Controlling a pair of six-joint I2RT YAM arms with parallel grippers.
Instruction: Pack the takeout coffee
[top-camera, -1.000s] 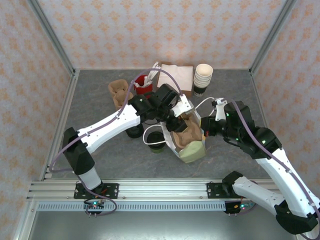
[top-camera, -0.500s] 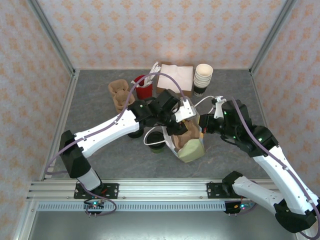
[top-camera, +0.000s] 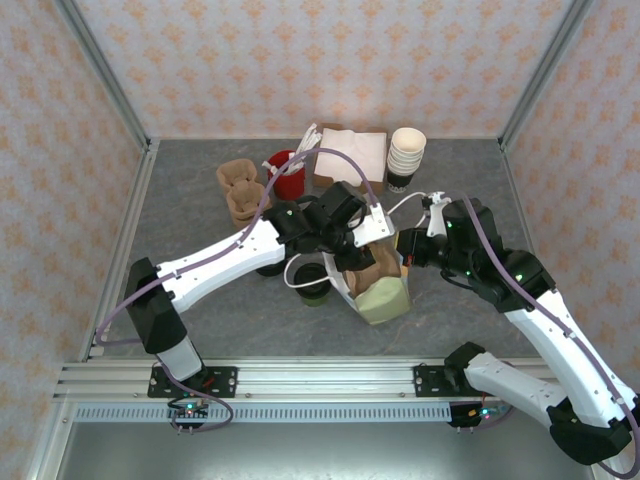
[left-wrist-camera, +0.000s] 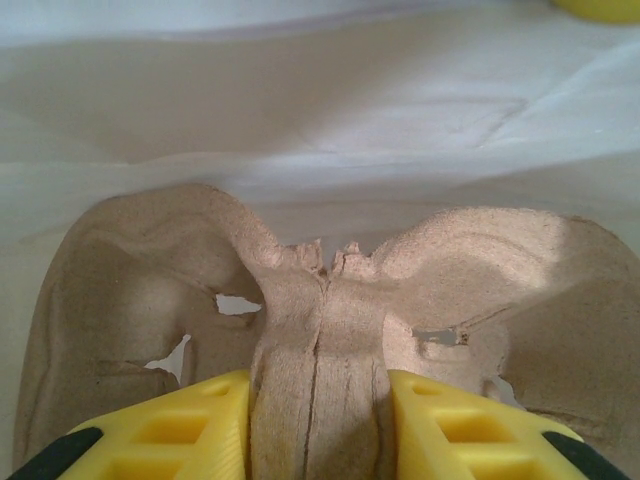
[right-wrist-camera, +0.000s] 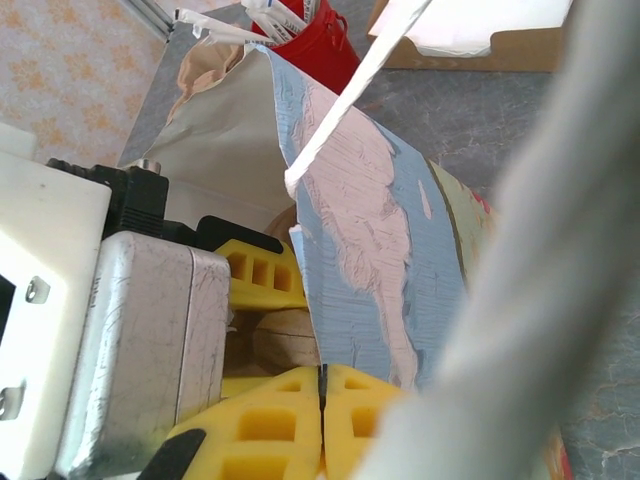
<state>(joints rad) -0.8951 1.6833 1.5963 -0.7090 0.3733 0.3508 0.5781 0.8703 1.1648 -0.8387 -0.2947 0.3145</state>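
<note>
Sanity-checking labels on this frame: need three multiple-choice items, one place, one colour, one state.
1. Where is the stack of lidless cups?
A. front left
B. back, just right of the cardboard box
C. dead centre
2. What colour are the left fingers?
A. yellow
B. red
C. white
3. What do the left fingers hold?
A. nothing
B. a coffee lid
C. the centre ridge of the pulp carrier

B: the top view shows it beside the box. A: both pads are yellow. C: the ridge sits pinched between them.
</note>
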